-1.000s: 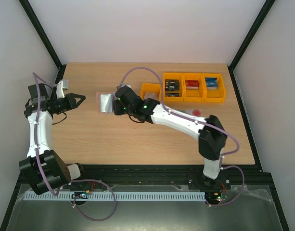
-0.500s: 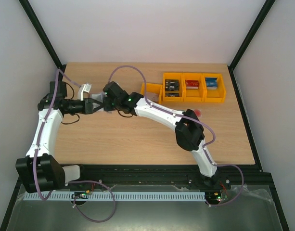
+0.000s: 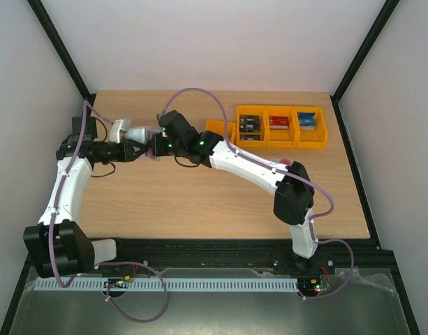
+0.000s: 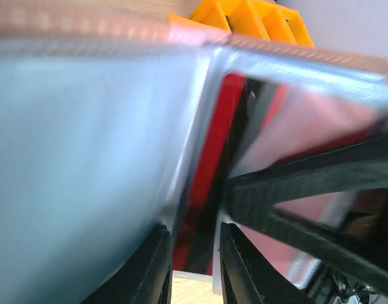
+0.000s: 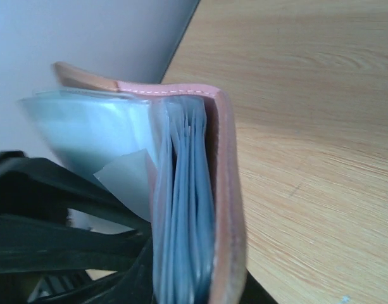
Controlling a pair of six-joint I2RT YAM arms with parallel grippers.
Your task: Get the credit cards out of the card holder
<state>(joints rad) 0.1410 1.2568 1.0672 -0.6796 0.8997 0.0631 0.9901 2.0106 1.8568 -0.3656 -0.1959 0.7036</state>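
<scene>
The card holder [image 5: 228, 190] is pinkish-brown and stands on edge, open, with blue-grey clear sleeves fanned inside. My right gripper [image 5: 194, 285] is shut on it at far left-centre [image 3: 158, 143]. In the left wrist view its pink cover [image 4: 307, 126] fills the right side. A red card's edge [image 4: 209, 158] sticks out beside a light blue-grey sheet [image 4: 73, 158]; I cannot tell whether that sheet is a card or a sleeve. My left gripper [image 4: 194, 231] faces the holder [image 3: 138, 132]. Its jaws stand a little apart on either side of the red card's edge.
Three orange bins [image 3: 280, 125] holding small items stand in a row at the back right. A fourth orange bin [image 3: 217, 129] lies just left of them, behind my right arm. A small red thing [image 3: 287, 162] lies on the table by the right forearm.
My left gripper has swung right from the table's left edge to the holder. My right gripper already held the holder above the table and has turned it on edge.
</scene>
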